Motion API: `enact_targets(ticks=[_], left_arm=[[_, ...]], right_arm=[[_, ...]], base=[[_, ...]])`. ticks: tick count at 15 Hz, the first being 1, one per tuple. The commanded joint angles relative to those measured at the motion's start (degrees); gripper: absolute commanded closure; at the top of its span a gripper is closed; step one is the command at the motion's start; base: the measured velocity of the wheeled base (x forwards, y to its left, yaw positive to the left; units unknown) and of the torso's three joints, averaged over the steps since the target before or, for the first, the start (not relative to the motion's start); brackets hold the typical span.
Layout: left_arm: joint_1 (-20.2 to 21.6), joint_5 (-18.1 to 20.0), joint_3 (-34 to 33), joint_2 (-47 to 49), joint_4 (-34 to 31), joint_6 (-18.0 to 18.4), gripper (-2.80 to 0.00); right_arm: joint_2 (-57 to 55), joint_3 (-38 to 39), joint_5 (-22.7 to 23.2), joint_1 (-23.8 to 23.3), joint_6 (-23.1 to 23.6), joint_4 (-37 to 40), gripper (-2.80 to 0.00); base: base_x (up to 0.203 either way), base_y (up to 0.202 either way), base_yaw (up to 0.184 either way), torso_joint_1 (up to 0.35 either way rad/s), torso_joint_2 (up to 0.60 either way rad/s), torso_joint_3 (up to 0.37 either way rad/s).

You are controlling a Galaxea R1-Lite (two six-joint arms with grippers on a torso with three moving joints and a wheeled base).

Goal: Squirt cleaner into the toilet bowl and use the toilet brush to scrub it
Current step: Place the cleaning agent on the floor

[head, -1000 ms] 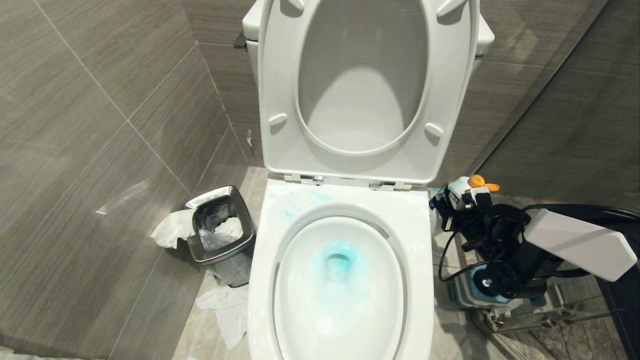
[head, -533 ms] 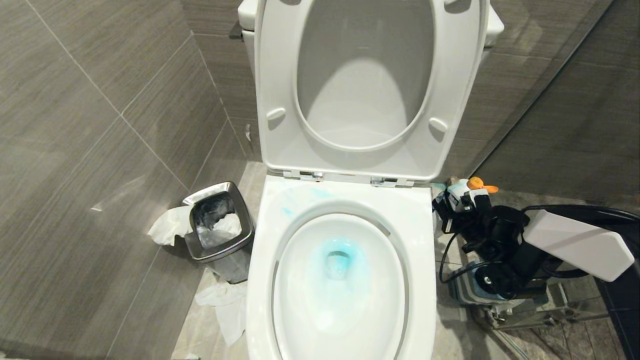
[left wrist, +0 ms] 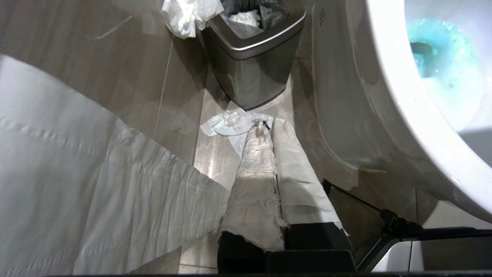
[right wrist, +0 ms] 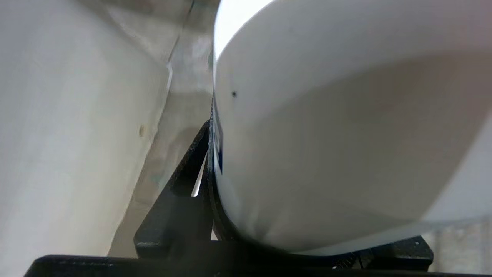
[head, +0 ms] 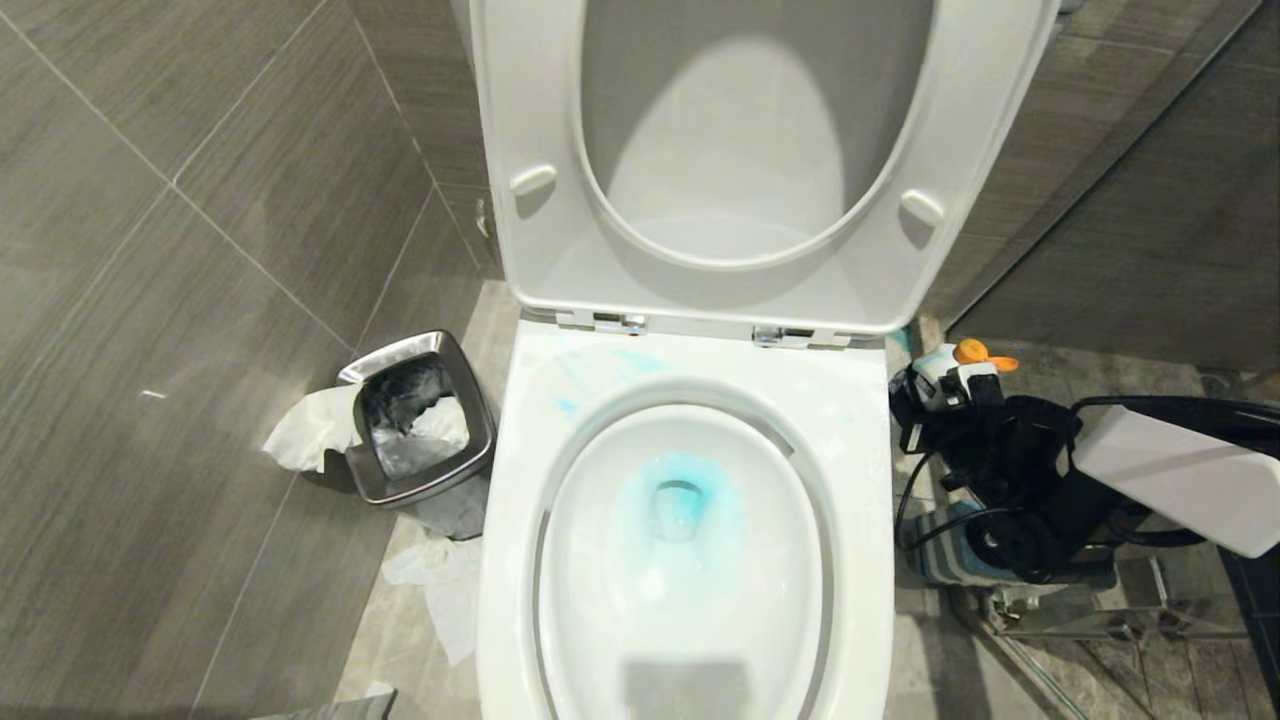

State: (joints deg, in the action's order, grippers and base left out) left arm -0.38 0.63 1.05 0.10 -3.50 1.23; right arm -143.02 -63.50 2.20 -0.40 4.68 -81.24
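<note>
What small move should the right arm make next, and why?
Probably lower the cleaner to the floor beside the toilet bowl and release it. Blue liquid already tints the water, so squirting looks done, while the right gripper holds the bottle low at the toilet's right side. The brush is not in any grip.

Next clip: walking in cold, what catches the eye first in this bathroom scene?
The toilet bowl fills the middle, seat and lid raised, with bright blue liquid pooled around its drain. To its right, down by the floor, the right gripper is shut on the cleaner. Left of the toilet, a steel waste bin overflows with crumpled paper.
</note>
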Motion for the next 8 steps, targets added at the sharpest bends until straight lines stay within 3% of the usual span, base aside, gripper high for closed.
enact_targets(ticks=[1, 8], left_arm=[[0.0, 0.0, 0.0, 0.0, 0.0, 0.1, 0.0], [0.0, 0.0, 0.0, 0.0, 0.0, 0.1, 0.0]], right_arm=[[0.0, -0.2, 1.2, 0.1, 0.0, -0.4, 0.0], [-1.5, -5.2, 3.5, 0.1, 1.1, 1.1, 0.0]], base=[[0.0, 0.0, 0.0, 0.002, 0.0, -0.2], [0.0, 0.0, 0.0, 0.003, 0.0, -0.201]])
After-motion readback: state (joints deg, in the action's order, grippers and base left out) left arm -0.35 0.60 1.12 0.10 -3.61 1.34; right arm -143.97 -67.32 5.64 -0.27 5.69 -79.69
